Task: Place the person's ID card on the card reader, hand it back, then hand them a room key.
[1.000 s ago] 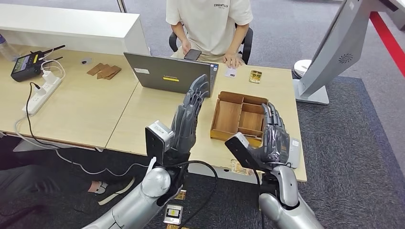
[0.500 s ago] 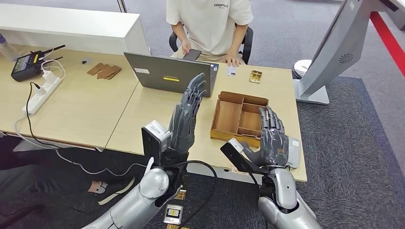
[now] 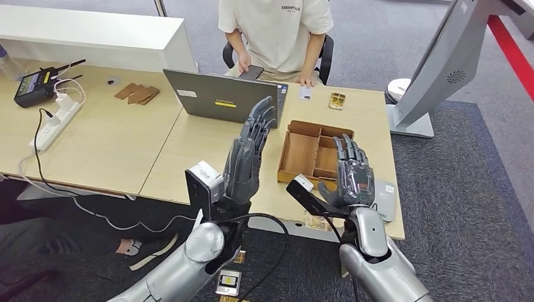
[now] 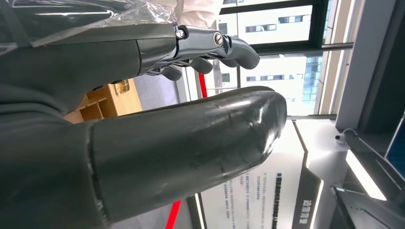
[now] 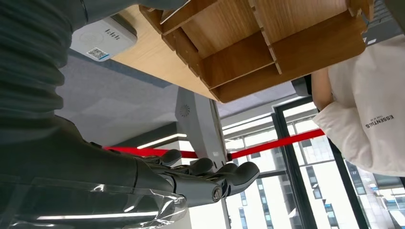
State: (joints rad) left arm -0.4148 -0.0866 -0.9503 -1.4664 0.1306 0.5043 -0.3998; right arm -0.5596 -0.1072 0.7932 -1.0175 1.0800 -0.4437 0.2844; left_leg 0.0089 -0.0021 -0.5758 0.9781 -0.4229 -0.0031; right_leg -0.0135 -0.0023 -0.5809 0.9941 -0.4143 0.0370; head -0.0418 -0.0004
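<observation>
a humanoid robot raises both hands above a light wooden desk (image 3: 189, 148). the left hand (image 3: 247, 157) is held upright with fingers straight and slightly spread, gripping nothing, in front of a grey laptop (image 3: 220, 96). the right hand (image 3: 352, 177), fingers extended and apart, also empty, hovers over the near edge of a wooden divided tray (image 3: 315, 153), beside the grey card reader (image 3: 385, 200). at the desk's far edge a small white card (image 3: 305, 93) lies by the fingers of a seated person (image 3: 275, 31), who holds a phone (image 3: 252, 72).
</observation>
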